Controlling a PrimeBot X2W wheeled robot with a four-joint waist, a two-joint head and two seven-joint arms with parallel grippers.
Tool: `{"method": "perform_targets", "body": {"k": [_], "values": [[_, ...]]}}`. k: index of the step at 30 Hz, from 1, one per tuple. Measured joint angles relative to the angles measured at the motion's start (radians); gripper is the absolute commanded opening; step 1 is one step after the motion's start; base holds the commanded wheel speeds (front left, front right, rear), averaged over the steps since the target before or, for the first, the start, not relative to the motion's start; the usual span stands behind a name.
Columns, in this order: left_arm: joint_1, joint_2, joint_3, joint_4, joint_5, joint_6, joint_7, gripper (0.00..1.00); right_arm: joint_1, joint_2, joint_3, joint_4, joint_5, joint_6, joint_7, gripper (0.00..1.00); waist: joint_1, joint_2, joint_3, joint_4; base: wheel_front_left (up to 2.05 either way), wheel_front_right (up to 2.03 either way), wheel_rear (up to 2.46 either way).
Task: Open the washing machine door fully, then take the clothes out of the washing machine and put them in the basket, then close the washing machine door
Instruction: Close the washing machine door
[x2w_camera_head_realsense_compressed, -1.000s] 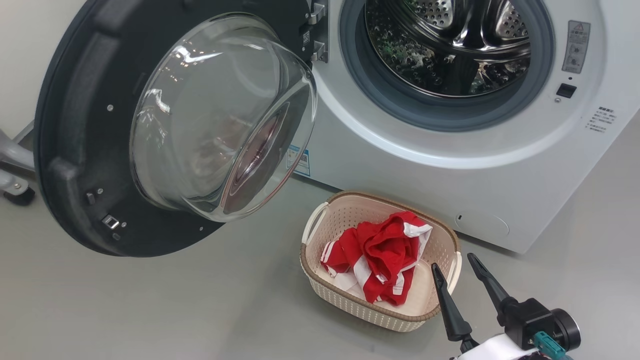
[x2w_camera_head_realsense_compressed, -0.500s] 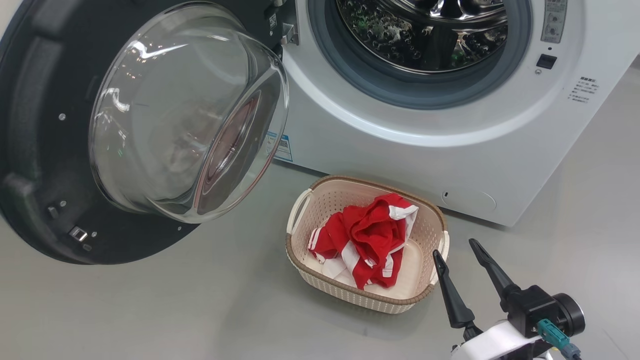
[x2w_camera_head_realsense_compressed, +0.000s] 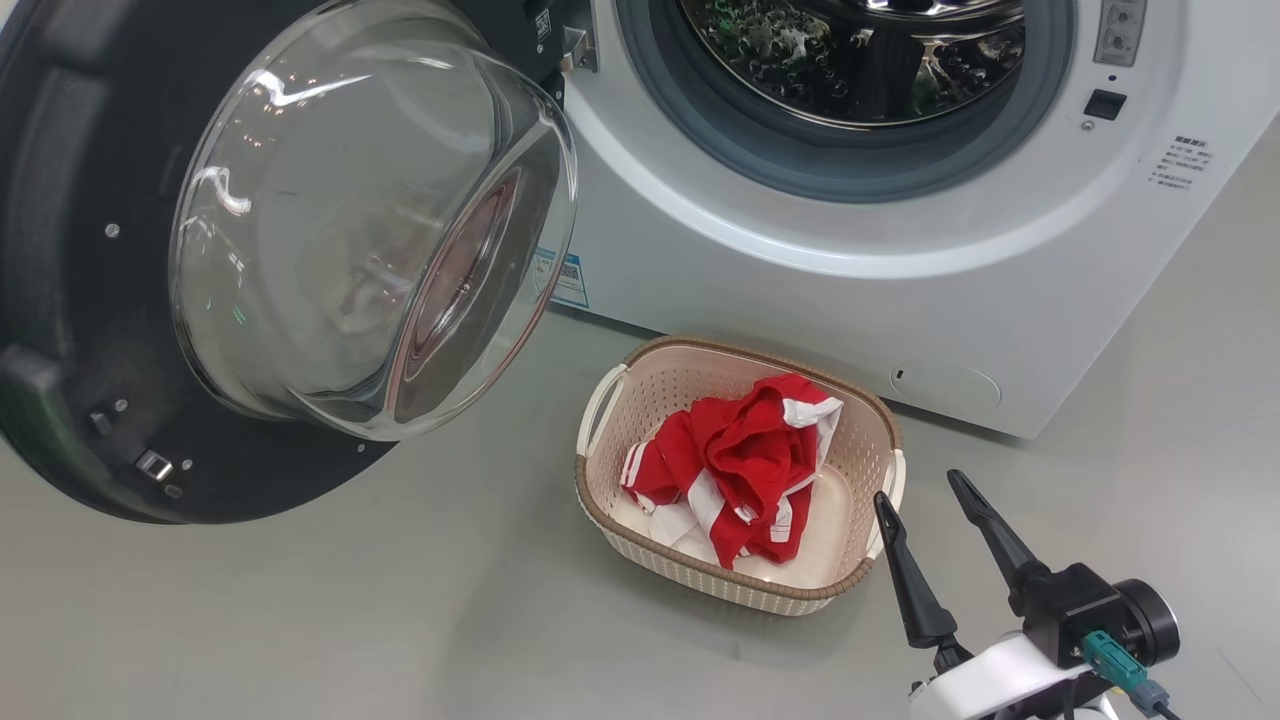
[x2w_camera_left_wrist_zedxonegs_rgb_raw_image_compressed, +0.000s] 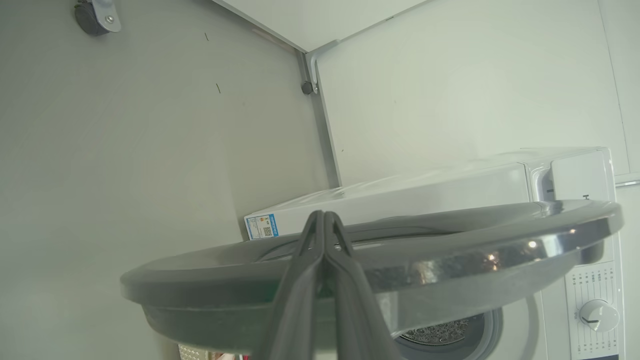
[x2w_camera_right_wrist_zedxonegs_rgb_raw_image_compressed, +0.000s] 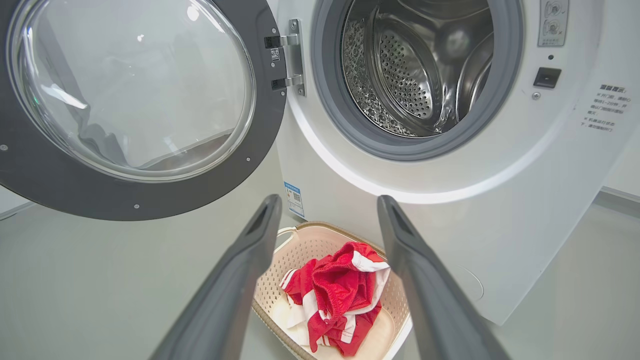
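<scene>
One clothes (x2w_camera_head_realsense_compressed: 750, 470) bundle in basket (x2w_camera_head_realsense_compressed: 660, 400) beside wide-apart right jaws; left jaws together.

In basket (x2w_camera_head_realsense_compressed: 655, 400) clothes (x2w_camera_head_realsense_compressed: 745, 460); washing machine (x2w_camera_head_realsense_compressed: 800, 300) behind; washing machine door (x2w_camera_head_realsense_compressed: 370, 220) left.

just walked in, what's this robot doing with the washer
The red clothes lie in the basket before the washing machine, whose door stands wide open; the drum looks empty. The right gripper hangs open and empty beside the basket. The left gripper is shut, near the door's outer side, perhaps to push it closed.
</scene>
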Motion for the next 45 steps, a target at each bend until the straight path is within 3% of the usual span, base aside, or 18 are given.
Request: {"method": "perform_targets", "body": {"k": [11, 31, 45], "values": [[0.0, 0.016, -0.023, 0.022, -0.037, -0.003, 0.119, 0.0, -0.009, -0.003, -0.002, 0.0, 0.0, 0.0, 0.0, 1.0, 0.0, 0.0, 0.0, 0.011, 0.0, 0.0, 0.0], [0.081, -0.031, 0.032, -0.03, -0.197, -0.187, 0.291, 0.0, -0.018, 0.017, -0.021, -0.004, 0.022, -0.017, -0.006, 1.0, 0.0, 0.0, -0.011, -0.036, 0.0, 0.0, 0.0], [0.207, -0.101, 0.003, -0.173, -0.256, -0.223, 0.407, 0.0, -0.027, 0.028, -0.026, -0.003, 0.051, -0.027, -0.015, 1.0, 0.0, 0.0, -0.025, -0.108, 0.0, 0.0, 0.0]]}}
